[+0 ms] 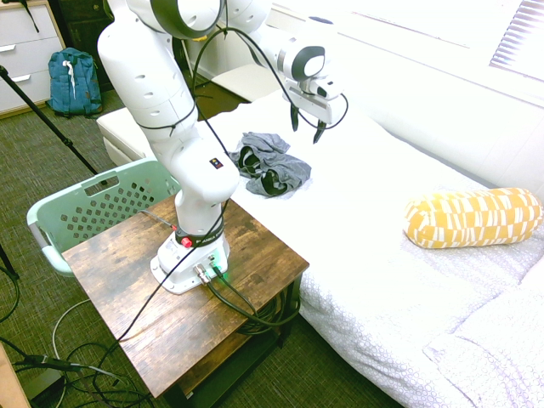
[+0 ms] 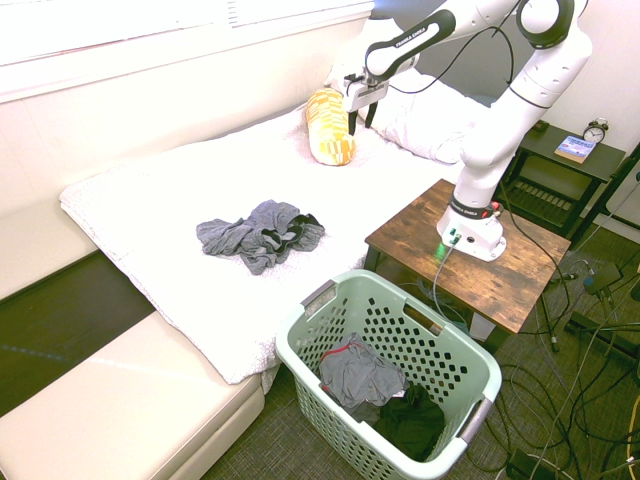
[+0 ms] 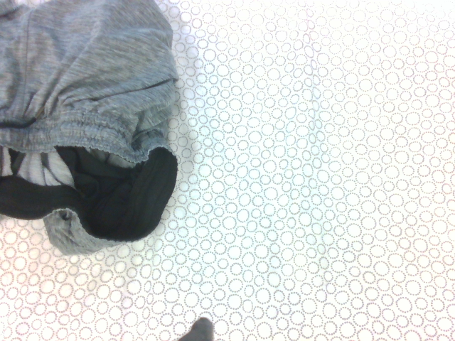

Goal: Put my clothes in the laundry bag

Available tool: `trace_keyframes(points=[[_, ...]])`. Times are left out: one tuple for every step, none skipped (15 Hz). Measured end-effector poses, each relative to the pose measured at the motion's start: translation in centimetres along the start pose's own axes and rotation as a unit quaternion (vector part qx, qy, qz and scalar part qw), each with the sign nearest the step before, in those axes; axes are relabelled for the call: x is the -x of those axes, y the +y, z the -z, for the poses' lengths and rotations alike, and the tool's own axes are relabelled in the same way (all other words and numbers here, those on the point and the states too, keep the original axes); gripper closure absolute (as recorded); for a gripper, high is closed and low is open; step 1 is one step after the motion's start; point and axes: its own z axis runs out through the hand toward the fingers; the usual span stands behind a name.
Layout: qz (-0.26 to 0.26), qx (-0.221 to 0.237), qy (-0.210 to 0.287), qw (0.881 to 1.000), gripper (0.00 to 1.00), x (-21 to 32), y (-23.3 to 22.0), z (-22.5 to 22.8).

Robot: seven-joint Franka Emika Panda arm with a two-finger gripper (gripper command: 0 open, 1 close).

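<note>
The grey-and-black clothes (image 2: pixel 260 233) lay bundled on the white bed (image 2: pixel 150 215). At their 5 o'clock, the mint-green laundry basket (image 2: pixel 470 372) already held grey and dark garments (image 2: pixel 362 377). The gripper (image 2: pixel 359 118) hung above the bed, jaws open, empty.

Grey clothes (image 1: pixel 270 161), mint laundry bag (image 2: pixel 390 300)

White glossy arm (image 1: pixel 166 102) with rounded joints, grey joint caps, black cables, dark-fingered end effector (image 1: pixel 307 130)
</note>
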Motion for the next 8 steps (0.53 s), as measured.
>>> trace_keyframes(points=[[0.0,0.0,0.0,1.0,0.0,-0.1,-0.1,0.1],[0.001,0.001,-0.001,1.0,0.0,0.0,0.0,-0.1],[0.004,-0.001,0.003,1.0,0.0,0.1,-0.4,0.0],[0.012,-0.007,0.01,1.0,0.0,0.3,-1.4,0.3],[0.023,-0.013,0.016,1.0,0.0,0.6,-3.0,0.5],[0.036,-0.018,0.02,0.999,0.0,0.8,-5.0,0.5],[0.05,-0.02,0.022,0.998,0.0,1.0,-7.4,0.2],[0.065,-0.019,0.023,0.997,0.0,1.1,-10.0,-0.7]])
